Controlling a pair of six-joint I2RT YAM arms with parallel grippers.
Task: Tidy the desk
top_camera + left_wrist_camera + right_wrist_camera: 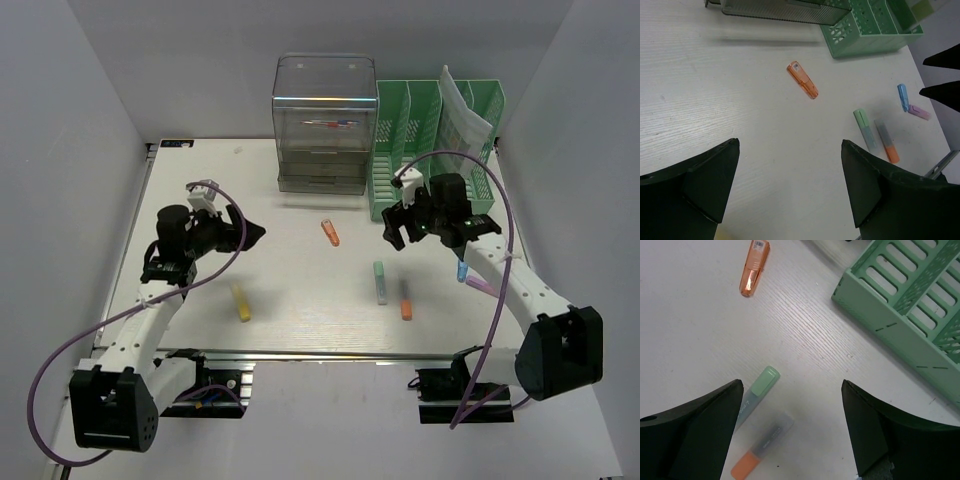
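Observation:
The desk [300, 290] is an off-white tabletop with a metal rail [320, 354] along its front. Several highlighters lie on it: orange [330, 233], green [379, 281], grey-and-orange [405, 300], yellow [241, 302], blue [462, 270] and purple [481, 286]. My left gripper [252, 235] is open and empty above the desk's left half, well left of the orange highlighter [802, 80]. My right gripper [395, 233] is open and empty, hovering above the green highlighter [757, 390] and the grey-and-orange one [762, 447].
A clear plastic drawer unit [325, 125] stands at the back centre. A green slotted file rack [430, 145] with papers stands to its right, close to my right gripper [792, 385]. White walls close in the left and right sides.

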